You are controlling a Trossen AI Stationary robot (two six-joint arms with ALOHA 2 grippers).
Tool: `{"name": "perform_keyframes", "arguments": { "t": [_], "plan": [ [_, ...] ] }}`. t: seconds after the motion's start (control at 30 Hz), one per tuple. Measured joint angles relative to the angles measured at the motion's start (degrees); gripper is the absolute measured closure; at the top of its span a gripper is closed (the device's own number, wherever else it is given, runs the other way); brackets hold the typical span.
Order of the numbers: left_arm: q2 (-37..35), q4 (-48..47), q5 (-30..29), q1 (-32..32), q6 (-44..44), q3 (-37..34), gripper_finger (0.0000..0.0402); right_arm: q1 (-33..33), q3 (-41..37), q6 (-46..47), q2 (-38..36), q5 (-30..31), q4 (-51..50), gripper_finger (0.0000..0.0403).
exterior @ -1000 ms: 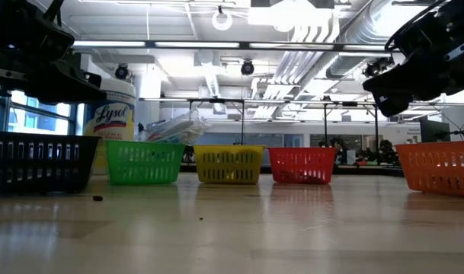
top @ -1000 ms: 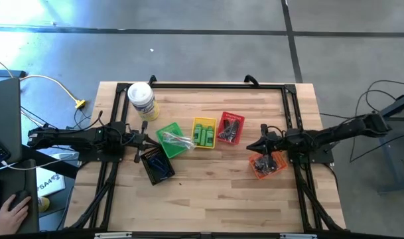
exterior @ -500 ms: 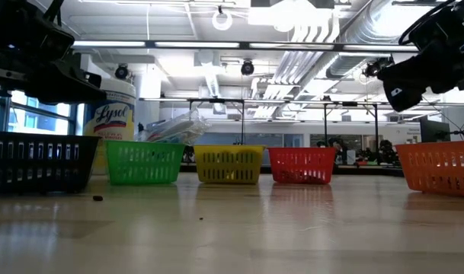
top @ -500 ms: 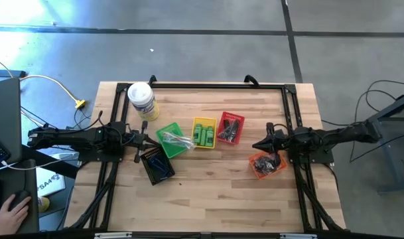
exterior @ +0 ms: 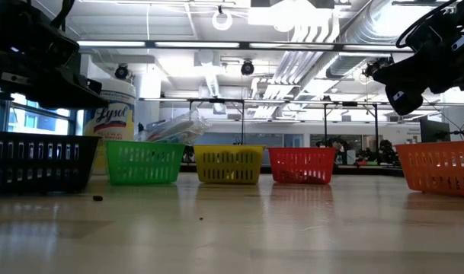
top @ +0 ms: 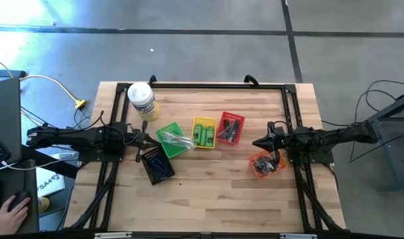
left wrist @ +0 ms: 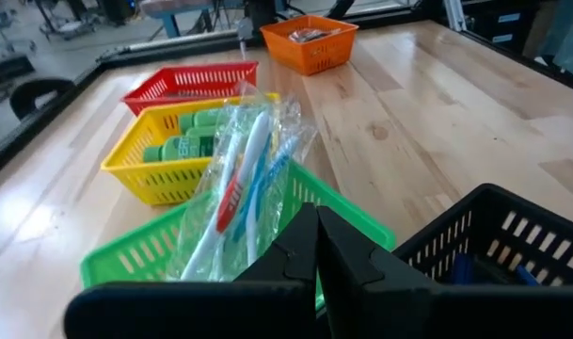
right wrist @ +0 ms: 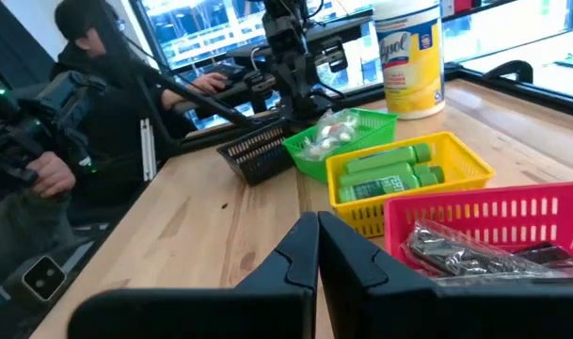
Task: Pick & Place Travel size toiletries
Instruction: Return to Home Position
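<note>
Showing the desk [top: 208, 192] from above with both arms lying low along its two sides. The left gripper [top: 140, 139] hangs at the near corners of the green basket [top: 163, 135] and the black basket [top: 150, 174]; its fingers are clenched together with nothing between them. The right gripper [top: 258, 142] is raised clear of the desk, just beside the orange basket [top: 255, 161], and its fingers are likewise pressed together and grasp nothing.

The toiletries lie sorted in the baskets:
- The clear-wrapped toothbrushes [left wrist: 244, 179] stand tilted in the green basket.
- The green mini bottles [right wrist: 389, 169] lie side by side in the yellow basket [top: 203, 121].
- The dark combs [top: 229, 129] lie in the red basket [top: 232, 115].
- Some small pieces [left wrist: 310, 35] lie in the orange basket.
- The blue razors [top: 159, 164] lie in the black basket.

The white canister [top: 141, 99] with a yellow label stands upright near the desk's far left corner. A person [right wrist: 79, 104] sits beyond the desk's left edge, one hand [top: 12, 211] resting on a surface there.
</note>
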Motion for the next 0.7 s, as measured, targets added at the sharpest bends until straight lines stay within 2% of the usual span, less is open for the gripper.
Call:
{"name": "perform_keyframes", "arguments": {
  "t": [0.17, 0.37, 0.7],
  "plan": [
    [0.4, -0.1, -0.5, 0.0, -2.0, 0.0, 0.0402, 0.0, 0.0, -0.3, 0.0, 0.2, 0.0, 0.0401],
    [0.4, -0.4, -4.5, 0.0, -2.2, 0.0, 0.0402, 0.0, 0.0, -1.7, 0.0, 0.2, 0.0, 0.0401],
    [0.4, -0.3, -4.7, 0.0, -2.1, 0.0, 0.0402, 0.0, 0.0, -1.8, 0.0, 0.2, 0.0, 0.0401]
  ]
}}
